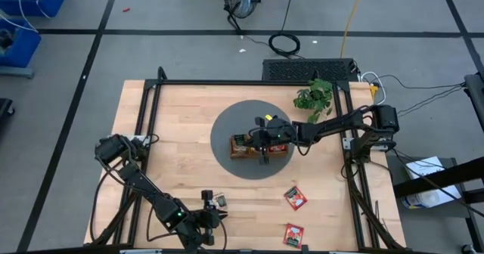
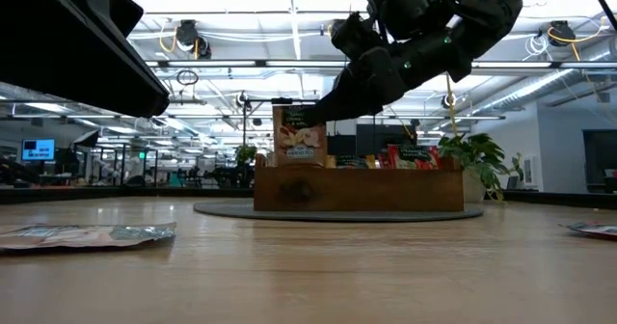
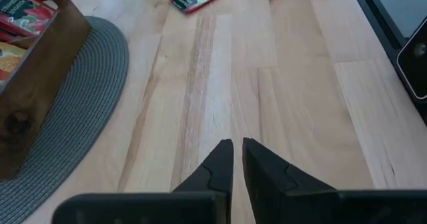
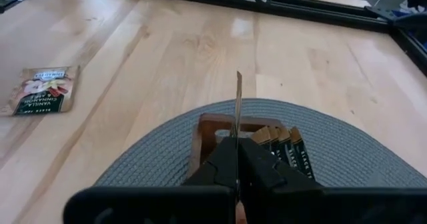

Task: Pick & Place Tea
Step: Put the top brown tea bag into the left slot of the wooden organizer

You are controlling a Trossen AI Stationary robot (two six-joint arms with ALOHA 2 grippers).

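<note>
A brown wooden tray [image 1: 243, 153] stands on a round grey mat [image 1: 227, 129] at the table's middle, with several sachets of tea on edge inside [image 4: 287, 144]. My right gripper [image 1: 262, 142] is shut on a pale tan tea sachet [image 2: 299, 136] over the tray's end compartment [image 4: 213, 125]. My left gripper [image 3: 238, 149] hovers near the table's front edge, its fingers a narrow gap apart with nothing between. Beside it a tan sachet [image 1: 220, 201] lies flat on the wood. Two red sachets [image 1: 295, 198] [image 1: 293, 233] lie flat at the front right. My right gripper pinches the tan sachet between its two fingers by the side edge nearest the arm [image 2: 322, 121]. The fingers slant down from the table's right side. The sachet stands upright on edge [image 4: 238, 101], its lower edge at the tray's rim; whether it touches the tray I cannot tell.
A small green potted plant [image 1: 314, 97] stands at the mat's far right. A black frame [image 1: 151, 118] runs around the table's edges. Bare wood lies between the mat and the front edge.
</note>
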